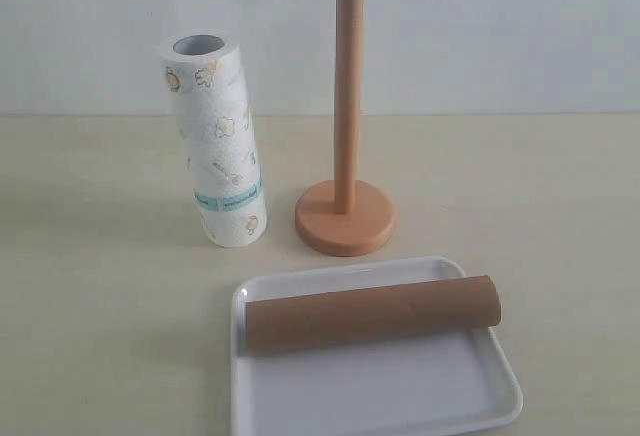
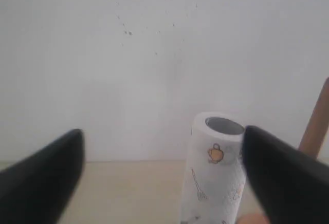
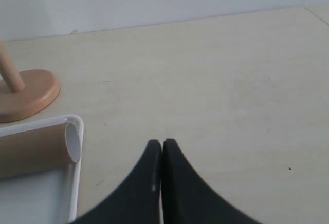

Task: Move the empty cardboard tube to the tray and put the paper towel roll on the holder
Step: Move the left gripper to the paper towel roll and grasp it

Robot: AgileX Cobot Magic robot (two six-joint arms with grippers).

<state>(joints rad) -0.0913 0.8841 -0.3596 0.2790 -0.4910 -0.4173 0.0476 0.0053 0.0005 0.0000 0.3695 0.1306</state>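
The brown cardboard tube (image 1: 372, 313) lies across the white tray (image 1: 400, 396), its right end overhanging the rim; the right wrist view shows that end (image 3: 36, 149) and the tray's corner (image 3: 76, 124). The paper towel roll (image 1: 216, 144) stands upright left of the wooden holder (image 1: 346, 196), whose dowel is bare. No gripper shows in the exterior view. My left gripper (image 2: 162, 154) is open, with the roll (image 2: 213, 183) ahead, still well away from the fingers. My right gripper (image 3: 162, 144) is shut and empty over bare table beside the tray.
A pale wall rises behind the beige table (image 1: 90, 286). The holder's base (image 3: 25, 93) sits beyond the tray in the right wrist view, and its dowel (image 2: 316, 126) shows at the edge of the left wrist view.
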